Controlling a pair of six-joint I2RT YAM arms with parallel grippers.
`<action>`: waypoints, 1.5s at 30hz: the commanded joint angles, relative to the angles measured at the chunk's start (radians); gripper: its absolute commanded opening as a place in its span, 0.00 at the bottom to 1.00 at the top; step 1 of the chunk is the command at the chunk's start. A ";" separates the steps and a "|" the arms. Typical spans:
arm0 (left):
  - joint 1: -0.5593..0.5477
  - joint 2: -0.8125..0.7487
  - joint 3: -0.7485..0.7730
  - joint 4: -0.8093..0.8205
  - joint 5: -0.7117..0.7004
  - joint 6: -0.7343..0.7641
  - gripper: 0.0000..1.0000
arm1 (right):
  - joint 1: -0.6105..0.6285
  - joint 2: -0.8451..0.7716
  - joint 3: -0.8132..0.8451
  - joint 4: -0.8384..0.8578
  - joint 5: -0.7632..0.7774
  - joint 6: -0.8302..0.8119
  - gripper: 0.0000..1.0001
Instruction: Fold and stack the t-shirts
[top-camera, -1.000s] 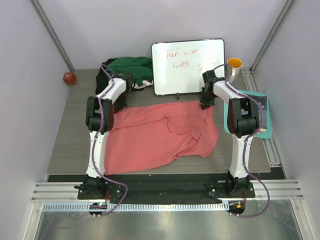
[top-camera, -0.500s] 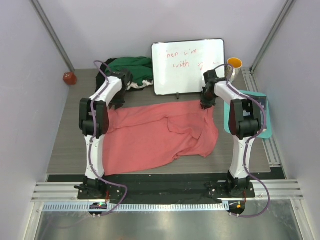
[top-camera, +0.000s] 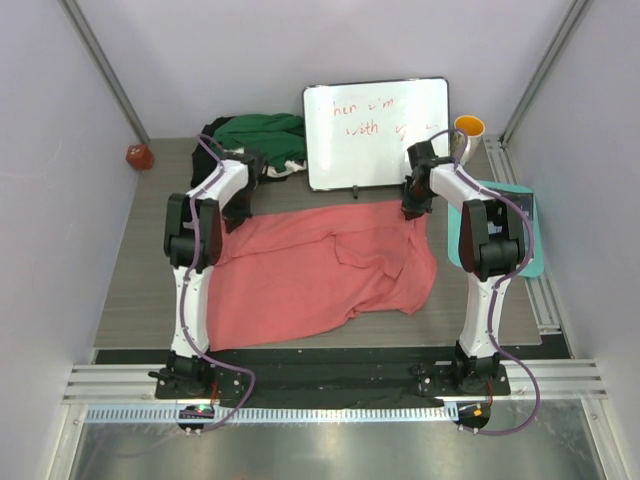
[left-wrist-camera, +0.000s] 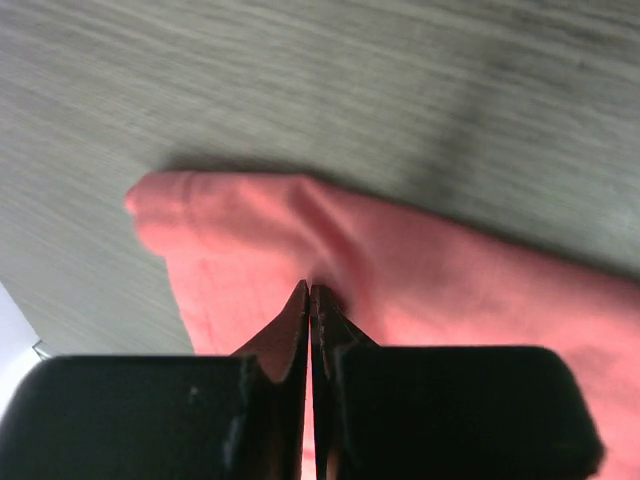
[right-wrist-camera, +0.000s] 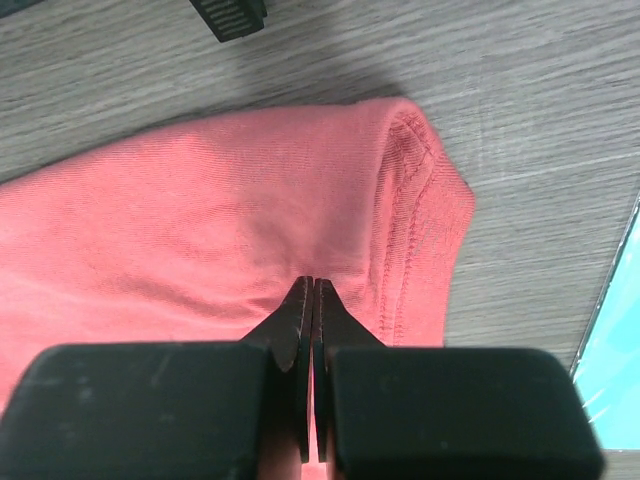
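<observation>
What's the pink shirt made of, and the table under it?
The salmon-pink t-shirt looks like soft, matte knit cotton: fine ribs, a stitched hem, wrinkles. The table looks like grey wood or wood-print laminate, with streaky grain; I can't tell which.

Far edge blocked
Whiteboard (top-camera: 377, 135) at 12 o'clock, mug (top-camera: 468, 128) at 1, t-shirt heap (top-camera: 260, 135) at 11; bare tabletop (top-camera: 145, 260) at 9, beside salmon t-shirt (top-camera: 300, 275).

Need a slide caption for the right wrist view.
Right gripper pinched shut on the hemmed corner of the salmon-pink t-shirt, lying on the wood-grain table.
</observation>
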 joint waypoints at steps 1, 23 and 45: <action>0.006 0.051 0.088 -0.043 0.002 0.002 0.00 | -0.006 -0.017 0.007 0.003 0.020 -0.001 0.01; -0.011 0.197 0.425 -0.127 0.000 0.006 0.02 | -0.026 0.029 0.065 0.012 0.012 0.008 0.06; -0.014 -0.741 -0.415 0.183 0.117 -0.053 0.44 | 0.067 -0.954 -0.629 0.046 -0.114 0.078 0.32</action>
